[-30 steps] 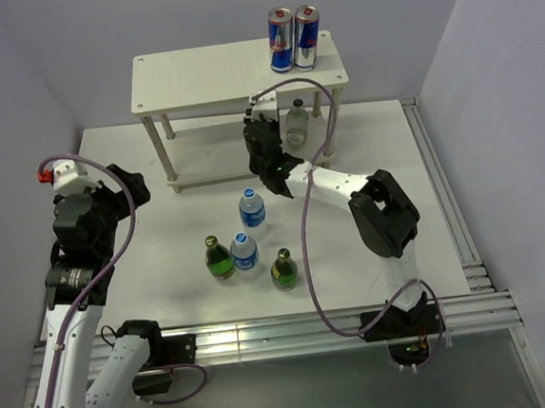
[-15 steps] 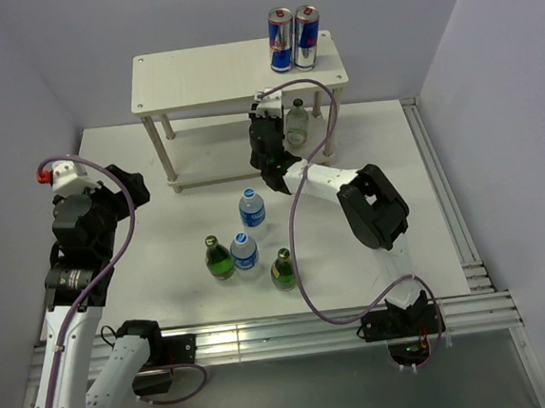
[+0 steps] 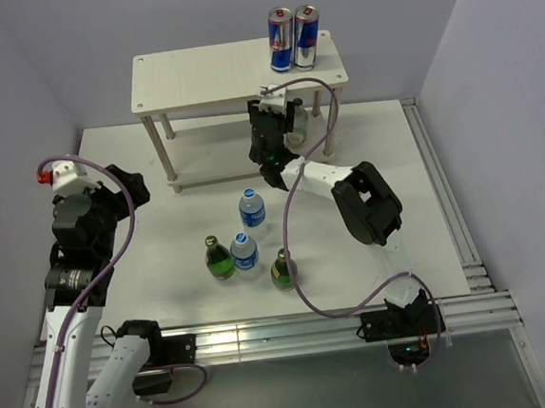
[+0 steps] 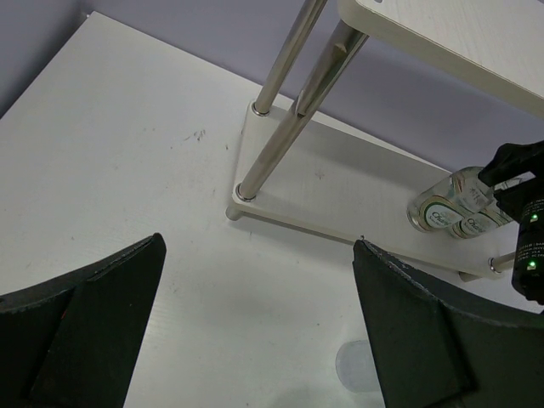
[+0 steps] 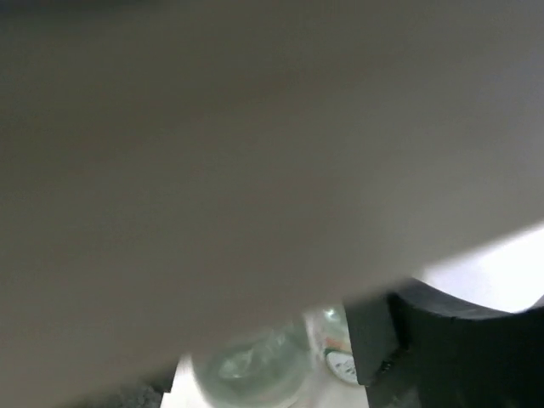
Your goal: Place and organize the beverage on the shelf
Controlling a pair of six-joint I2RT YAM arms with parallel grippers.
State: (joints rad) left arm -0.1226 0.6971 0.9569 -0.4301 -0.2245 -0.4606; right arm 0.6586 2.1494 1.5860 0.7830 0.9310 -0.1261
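The cream-white shelf (image 3: 214, 75) stands at the back of the table. My right gripper (image 3: 272, 128) reaches under its top board, over the lower tier (image 4: 340, 183). Its fingers (image 5: 425, 348) stand open around a pale clear bottle (image 5: 246, 364), a little apart from it. A second pale bottle (image 5: 340, 353) stands just to the right of it; both pale bottles (image 4: 438, 212) rest on the lower tier. On the table stand two blue-capped bottles (image 3: 251, 209) (image 3: 243, 251) and two green bottles (image 3: 219, 256) (image 3: 281, 270). My left gripper (image 4: 259, 246) hangs open over bare table at the left.
Two blue-and-silver cans (image 3: 293, 38) stand on the right end of the top board. Thin shelf legs (image 4: 280, 127) rise at the lower tier's corners. A metal rail (image 3: 446, 217) runs along the table's right edge. The underside of the top board fills most of the right wrist view.
My right gripper has pushed further back under the top board, toward the pale bottles, and its jaws have opened. The left arm and the table bottles have not moved.
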